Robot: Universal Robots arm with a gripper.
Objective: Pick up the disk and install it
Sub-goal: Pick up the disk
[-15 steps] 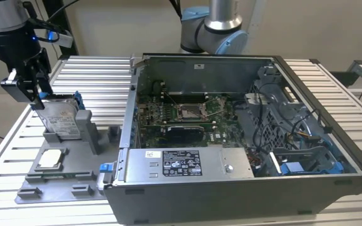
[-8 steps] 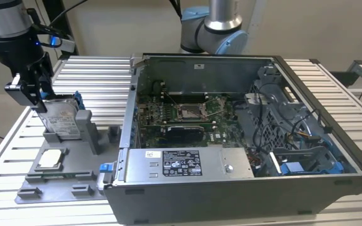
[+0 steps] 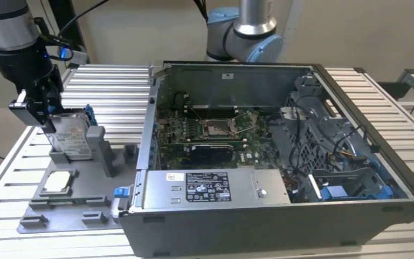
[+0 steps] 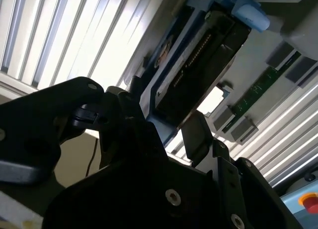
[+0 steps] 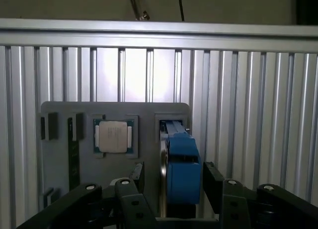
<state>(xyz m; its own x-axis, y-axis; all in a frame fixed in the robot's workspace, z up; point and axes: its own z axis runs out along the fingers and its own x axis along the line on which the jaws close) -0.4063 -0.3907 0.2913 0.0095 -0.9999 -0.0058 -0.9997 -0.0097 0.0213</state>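
Nearest the lens in both wrist views, the black gripper straddles the upper edge of the disk. Whether it is clamped on the disk or only set around it cannot be determined.

The disk stands on edge in a slot of the grey fixture plate. The plate lies on the slatted aluminium table at the exterior view's left.

- **First wrist view:** the disk's blue frame appears edge-on, with a square silver chip seated in a pocket beside it.
- **Second wrist view:** the disk's dark connector edge is visible.
- **Exterior view:** the disk's pale labelled face shows. Further right stands the open computer case, holding a motherboard, a grey power supply and blue fittings.
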